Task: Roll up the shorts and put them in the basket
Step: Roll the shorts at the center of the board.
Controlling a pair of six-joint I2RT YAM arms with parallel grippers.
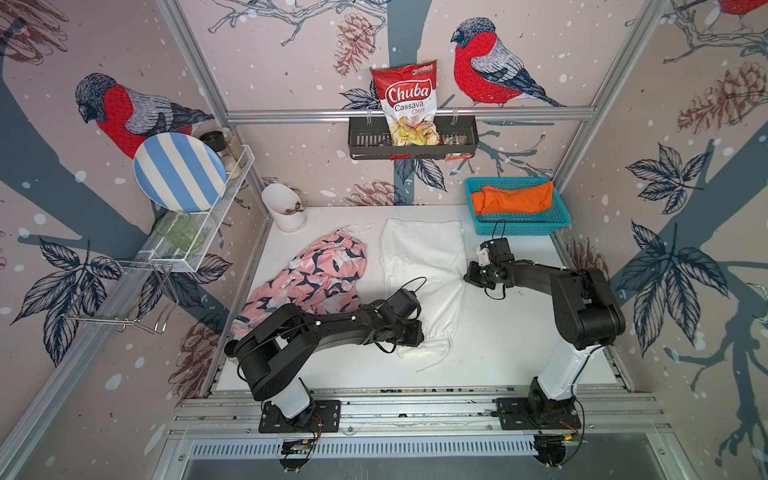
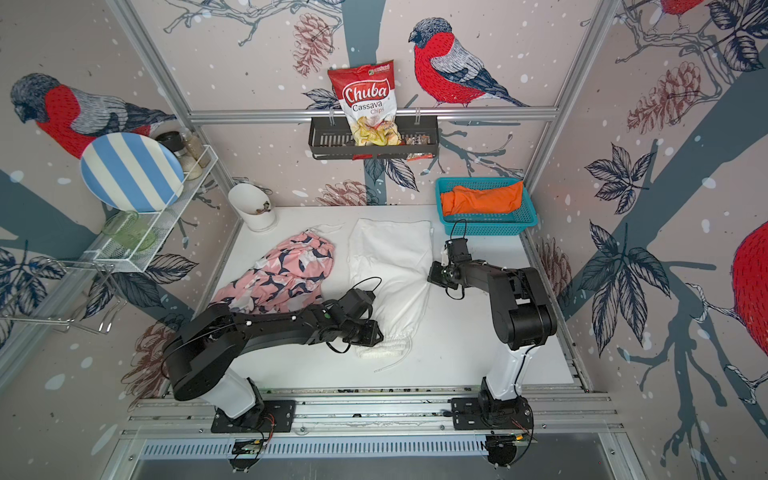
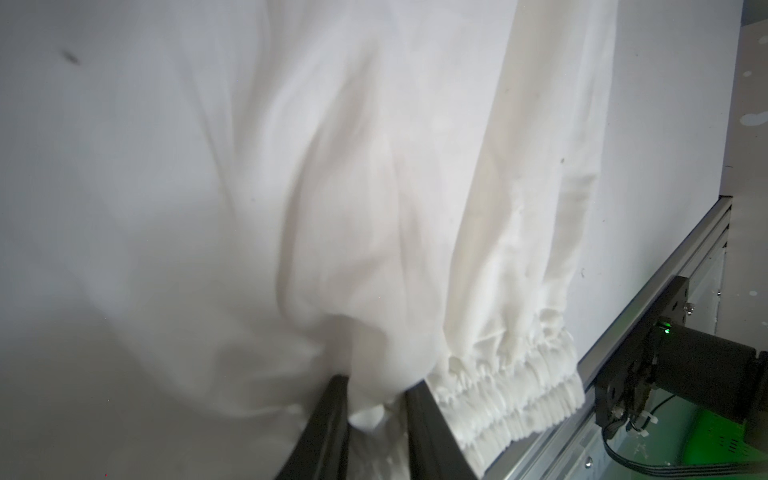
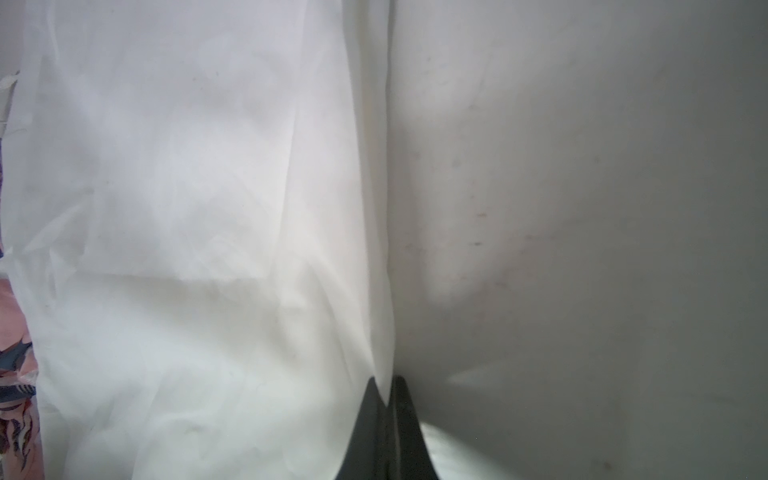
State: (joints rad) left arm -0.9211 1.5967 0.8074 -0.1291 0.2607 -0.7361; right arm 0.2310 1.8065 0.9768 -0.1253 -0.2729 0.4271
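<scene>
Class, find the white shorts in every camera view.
Both top views: white shorts, central, beside the pink shorts.
Left wrist: fills most of the picture.
Right wrist: covers about half, pink shorts alongside.
Shared landmark: gathered waistband, seen from above and by the left wrist.

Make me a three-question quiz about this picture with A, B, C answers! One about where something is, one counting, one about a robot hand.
1. Where are the orange shorts?
A) in the blue basket
B) on the striped plate
C) under the chip bag

2. How many shorts lie on the table outside the basket?
A) one
B) two
C) three

3. What is the left gripper doing?
A) hanging open in the air
B) part open on the white shorts
C) holding the striped plate

Answers:
1 A, orange cloth lies inside the basket.
2 B, only the pink shorts and white shorts lie there.
3 B, the left wrist view shows white cloth between its jaws.
</scene>
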